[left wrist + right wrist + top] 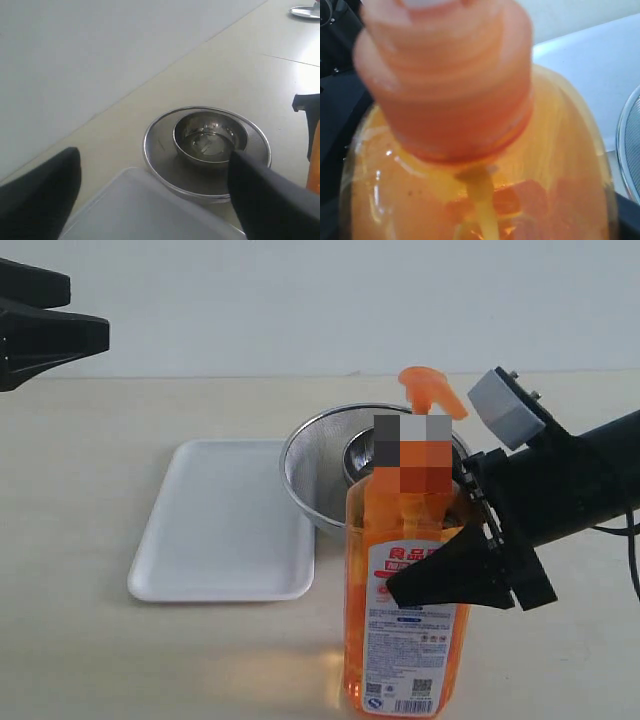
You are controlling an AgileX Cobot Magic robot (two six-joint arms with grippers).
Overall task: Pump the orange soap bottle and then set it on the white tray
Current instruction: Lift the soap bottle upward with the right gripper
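The orange soap bottle [405, 650] stands upright near the table's front, its orange pump head [430, 390] up. My right gripper [408, 578] is shut on the bottle at label height; one black finger crosses the label and the other is hidden behind. In the right wrist view the bottle [470, 165] fills the frame. The white tray [225, 525] lies flat to the bottle's left, with nothing on it. My left gripper [40, 325] hangs high at the far left. It is open [155, 200], holding nothing.
A round steel mesh strainer [308, 475] with a small steel bowl [360, 455] inside sits just behind the bottle, touching the tray's far right corner. The left wrist view shows this strainer [159, 162] and bowl [210, 137]. Bare table lies in front of the tray.
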